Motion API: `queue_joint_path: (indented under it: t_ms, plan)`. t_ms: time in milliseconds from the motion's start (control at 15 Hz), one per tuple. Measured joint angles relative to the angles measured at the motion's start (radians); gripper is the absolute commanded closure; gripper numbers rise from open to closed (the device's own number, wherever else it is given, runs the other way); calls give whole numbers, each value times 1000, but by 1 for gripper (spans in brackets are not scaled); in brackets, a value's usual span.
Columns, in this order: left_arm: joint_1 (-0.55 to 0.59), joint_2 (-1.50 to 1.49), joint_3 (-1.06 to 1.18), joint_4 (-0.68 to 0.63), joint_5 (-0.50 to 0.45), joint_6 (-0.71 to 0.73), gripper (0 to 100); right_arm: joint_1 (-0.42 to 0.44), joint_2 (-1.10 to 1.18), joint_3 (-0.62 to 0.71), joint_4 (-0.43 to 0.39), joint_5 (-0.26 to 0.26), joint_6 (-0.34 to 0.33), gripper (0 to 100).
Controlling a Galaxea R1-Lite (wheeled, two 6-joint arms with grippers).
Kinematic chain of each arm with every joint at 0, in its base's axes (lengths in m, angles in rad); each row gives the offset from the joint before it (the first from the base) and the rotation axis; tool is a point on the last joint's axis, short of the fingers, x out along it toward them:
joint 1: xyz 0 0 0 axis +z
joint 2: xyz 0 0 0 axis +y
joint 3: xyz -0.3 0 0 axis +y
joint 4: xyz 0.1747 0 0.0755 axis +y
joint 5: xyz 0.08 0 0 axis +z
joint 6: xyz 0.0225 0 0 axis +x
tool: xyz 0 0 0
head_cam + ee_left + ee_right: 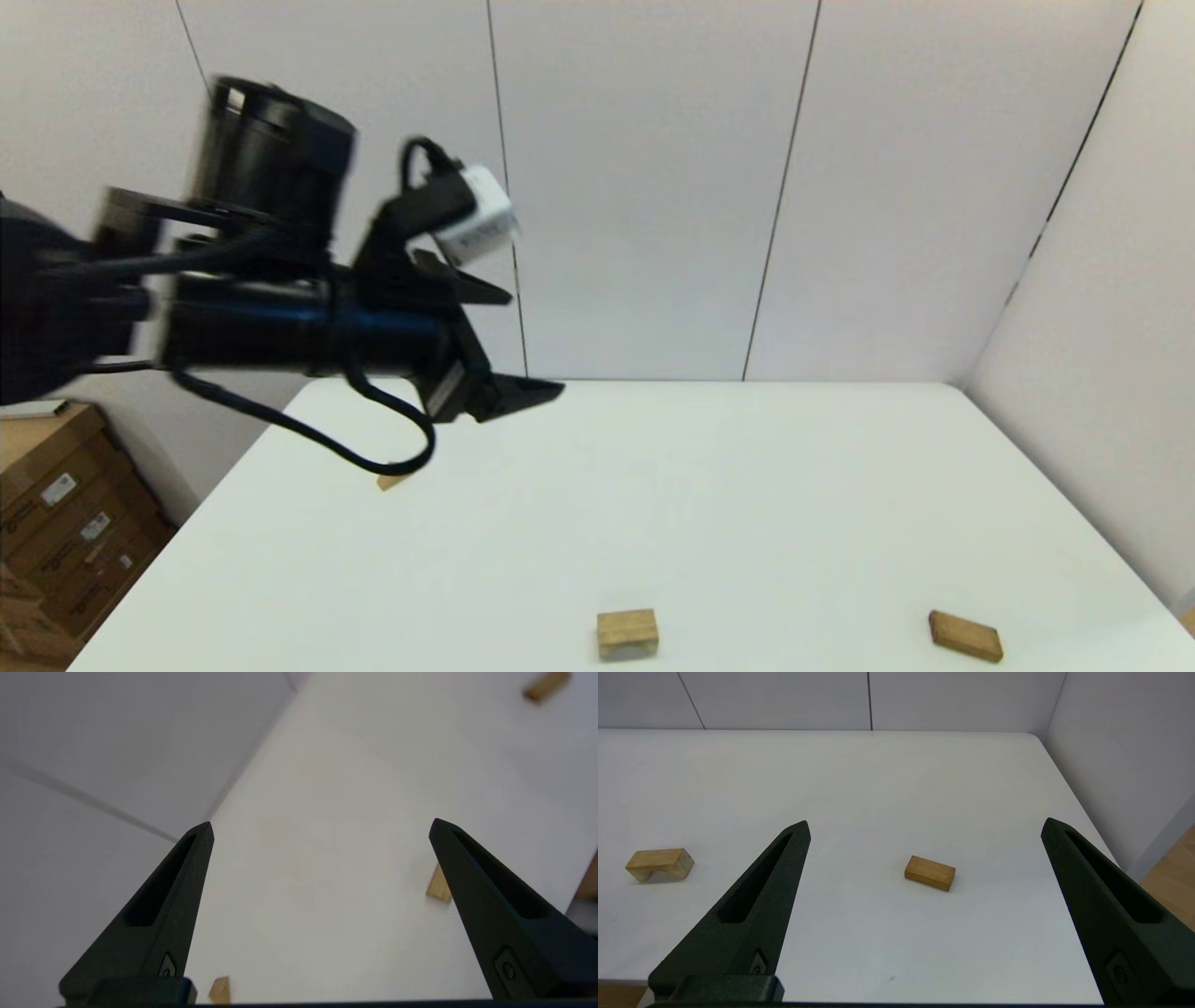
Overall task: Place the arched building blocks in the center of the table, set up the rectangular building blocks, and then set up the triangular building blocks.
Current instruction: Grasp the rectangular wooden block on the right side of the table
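The arched building block (627,635) rests near the front edge of the white table (747,485), its notch facing down; it also shows as the arched block (658,863) and the arched block (439,889). The rectangular building block (965,637) lies flat at the front right, seen as well as the rectangular block (930,872). The triangular building block (392,481) sits at the left, partly hidden behind the left arm's cable. My left gripper (534,343) hangs open high above the table's far left. My right gripper (924,826) is open, above the near edge, facing the rectangular block.
Cardboard boxes (65,523) stand on the floor beyond the table's left edge. White wall panels close in the far side and the right side of the table.
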Motion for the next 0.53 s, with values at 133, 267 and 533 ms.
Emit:
queue_joint_path:
  t_ms: [133,267,533]
  plan:
    - [16,-193,56,0,126,-113,0,0,0,0,0,0,0,0]
    - [25,-371,141,-1,280,-184,0,0,0,0,0,0,0,0]
    - [93,-711,339,-3,561,-171,0,0,0,0,0,0,0,0]
